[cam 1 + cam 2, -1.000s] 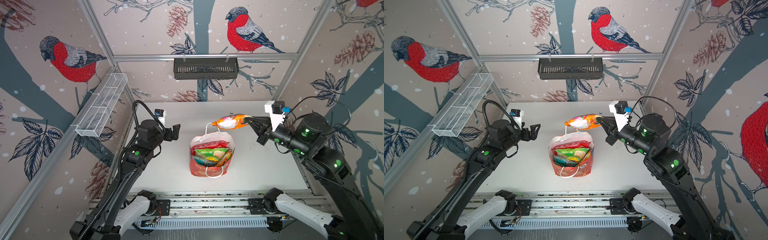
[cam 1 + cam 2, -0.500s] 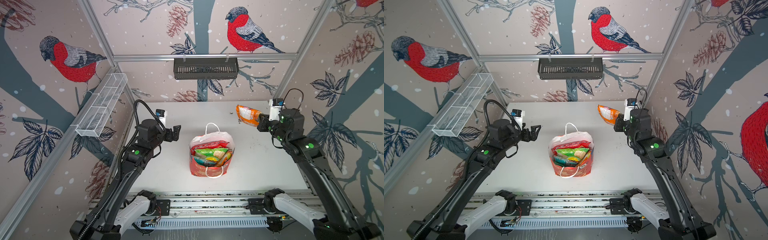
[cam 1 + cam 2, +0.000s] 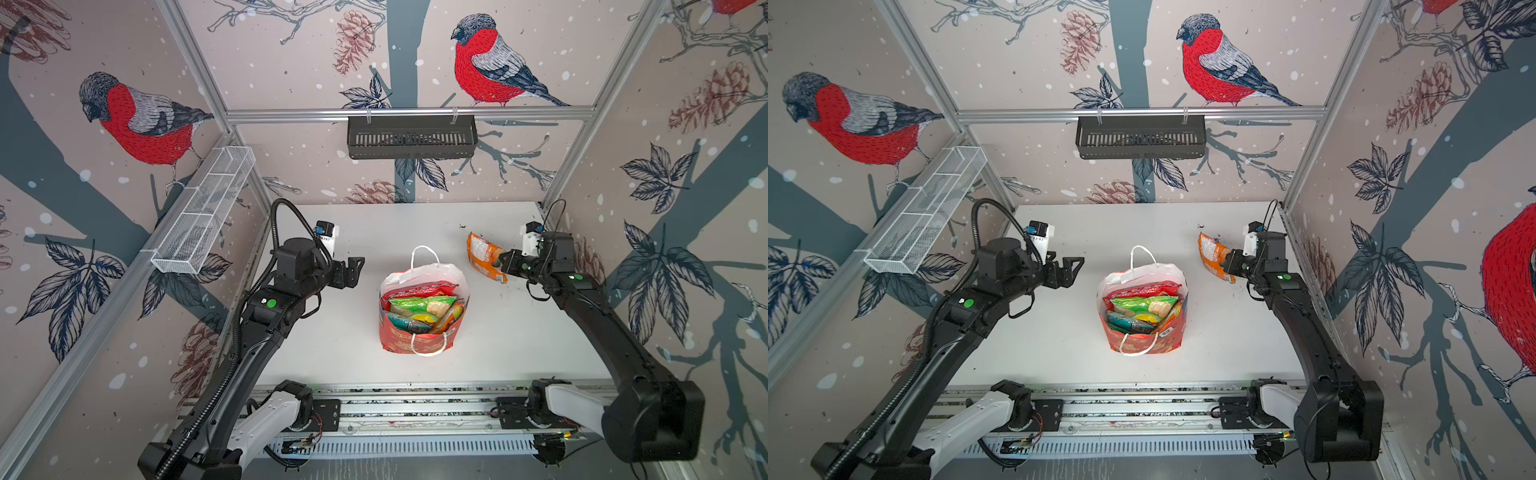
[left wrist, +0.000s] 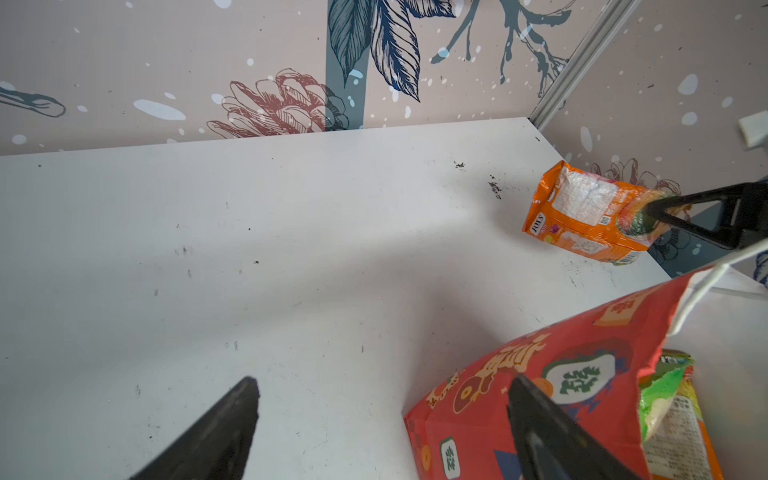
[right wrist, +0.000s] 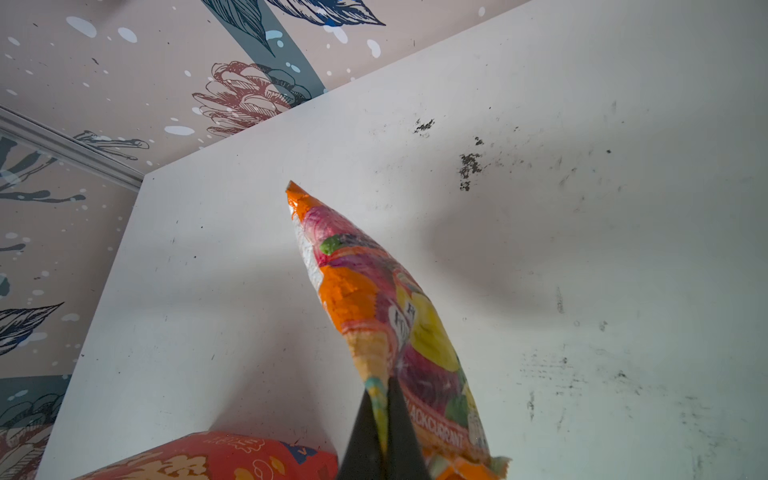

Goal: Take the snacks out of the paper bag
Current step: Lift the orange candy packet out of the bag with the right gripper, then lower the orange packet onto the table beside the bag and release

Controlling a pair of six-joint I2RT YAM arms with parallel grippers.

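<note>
Right claw [image 5: 381, 388] pinches orange candy pack [image 5: 365, 299] over scuffed white table [image 5: 602, 257].

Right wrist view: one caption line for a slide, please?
Right gripper shut on an orange candy packet over the white table.

Table [image 3: 332, 332]: white, flat, scuffed.
Bag [image 3: 397, 338]: red paper, upright near the middle, mouth open, snacks [image 3: 419, 305] inside.
Packet [image 3: 480, 253]: orange, far right; contact with table unclear.
Marks [image 4: 494, 188]: dark specks near the far right corner.
</note>
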